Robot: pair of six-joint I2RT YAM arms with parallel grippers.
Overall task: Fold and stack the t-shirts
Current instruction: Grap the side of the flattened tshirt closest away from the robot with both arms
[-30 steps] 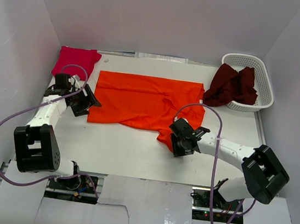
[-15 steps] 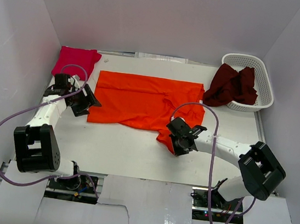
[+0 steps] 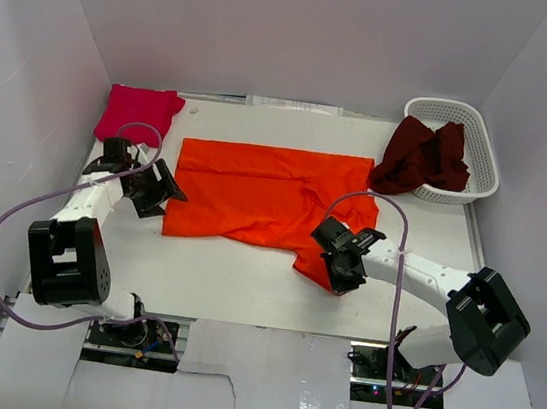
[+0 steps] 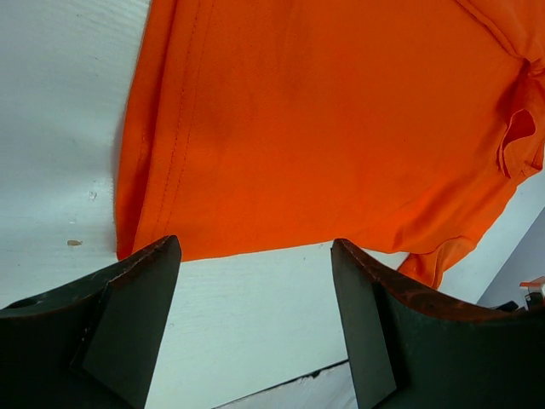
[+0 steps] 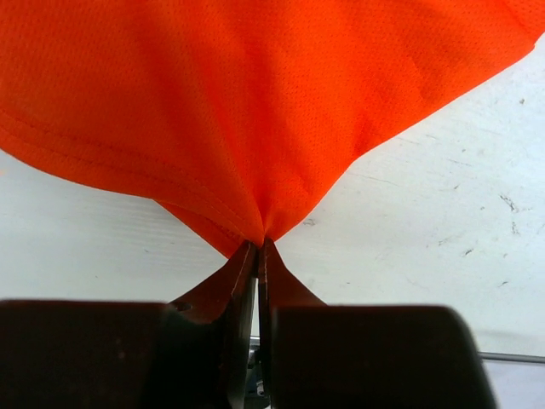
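Note:
The orange t-shirt (image 3: 265, 195) lies spread across the middle of the table. My right gripper (image 3: 337, 271) is shut on its near right corner, and in the right wrist view the cloth (image 5: 255, 111) bunches into the closed right gripper (image 5: 259, 243). My left gripper (image 3: 162, 193) stands open at the shirt's left edge. In the left wrist view the left gripper (image 4: 255, 256) has only bare table between its fingers, just short of the orange hem (image 4: 324, 128). A magenta-pink t-shirt (image 3: 140, 109) lies folded at the back left. A dark maroon t-shirt (image 3: 423, 156) hangs half out of the basket.
A white lattice basket (image 3: 468, 129) stands at the back right with the maroon cloth draped over its left rim. White walls close in the table on three sides. Purple cables loop beside both arms.
My right gripper has shut on the orange shirt's near right corner and pulled it slightly toward the front right. The shirt's whole outline shifted a little that way. The left arm barely moved.

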